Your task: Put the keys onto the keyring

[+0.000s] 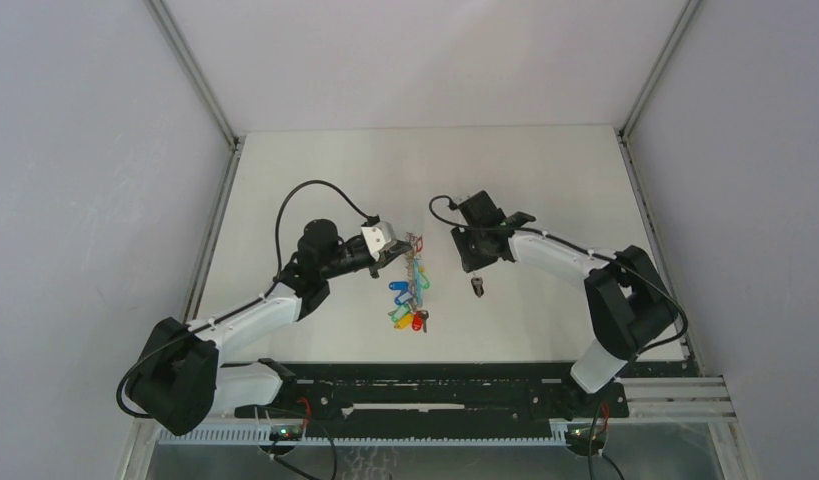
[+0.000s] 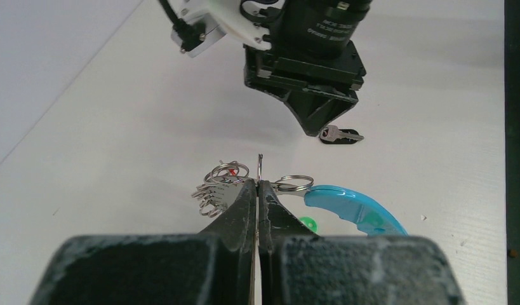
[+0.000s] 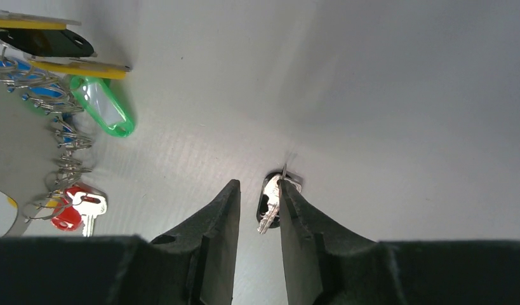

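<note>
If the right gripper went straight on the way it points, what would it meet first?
Probably the loose black-headed key lying just beyond the right gripper, between its open fingers; then the table. Depth is unclear.

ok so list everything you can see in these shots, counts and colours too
loose metal key with a black plastic head: one, silvery and black, flat on the table below the right gripper's tips
bunch of small keys and plastic tags: one cluster on split rings; blue, green, yellow and red; middle of the table
thin silvery wire ring: one, seen edge-on, at the far end of the bunch, pinched upright
white table: one, white, under everything
left gripper: one, black, shut on the wire ring
right gripper: one, black, jaws apart over the loose key
</note>
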Available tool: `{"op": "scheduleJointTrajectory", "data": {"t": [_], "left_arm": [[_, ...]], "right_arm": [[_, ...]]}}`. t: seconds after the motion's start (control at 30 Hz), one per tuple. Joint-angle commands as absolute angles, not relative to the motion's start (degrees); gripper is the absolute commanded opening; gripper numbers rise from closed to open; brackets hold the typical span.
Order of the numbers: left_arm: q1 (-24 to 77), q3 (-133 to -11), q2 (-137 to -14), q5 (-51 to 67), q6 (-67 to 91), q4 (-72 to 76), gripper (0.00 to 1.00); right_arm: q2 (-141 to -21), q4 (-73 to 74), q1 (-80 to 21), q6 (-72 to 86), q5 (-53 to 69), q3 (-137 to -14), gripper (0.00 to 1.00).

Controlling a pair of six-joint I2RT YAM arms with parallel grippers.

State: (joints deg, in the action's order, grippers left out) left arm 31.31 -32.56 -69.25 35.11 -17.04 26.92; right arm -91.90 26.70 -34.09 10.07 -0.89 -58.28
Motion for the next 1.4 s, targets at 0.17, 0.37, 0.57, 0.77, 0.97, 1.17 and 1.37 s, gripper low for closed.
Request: {"op": "scheduleJointTrajectory", "data": {"t": [0.17, 0.37, 0.57, 0.77, 0.97, 1.17, 1.37], "left_arm": [[30.95, -31.83, -68.55, 35.78, -16.30, 31.49, 0.00], [30.99, -31.86, -68.48, 35.75, -16.48, 31.20, 0.00], [30.99, -31.99, -68.57, 35.78, -16.61, 30.85, 0.00], [30.98, -32.09, -68.82, 35.78, -16.66, 30.77, 0.00], [30.97, -32.15, -68.73, 35.78, -16.64, 30.76, 0.00], [30.98, -32.17, -68.74, 35.78, -16.61, 30.72, 0.00], [30.99, -32.17, -68.73, 35.87, -16.66, 30.67, 0.00]], "right_arm": [[-99.75, 44.82, -31.43, 9.75, 4.73, -70.34, 0.27], [-104.38, 48.91, -30.61, 8.76, 4.39, -75.40, 0.25], [-107.60, 50.09, -30.06, 8.23, 4.28, -77.61, 0.25], [-109.77, 50.54, -29.97, 7.78, 4.81, -79.21, 0.22], [-111.28, 50.94, -29.82, 7.60, 4.58, -80.36, 0.19], [-112.03, 51.29, -29.62, 7.64, 4.19, -80.77, 0.16], [-112.45, 51.25, -29.53, 7.56, 4.30, -80.86, 0.12]]}}
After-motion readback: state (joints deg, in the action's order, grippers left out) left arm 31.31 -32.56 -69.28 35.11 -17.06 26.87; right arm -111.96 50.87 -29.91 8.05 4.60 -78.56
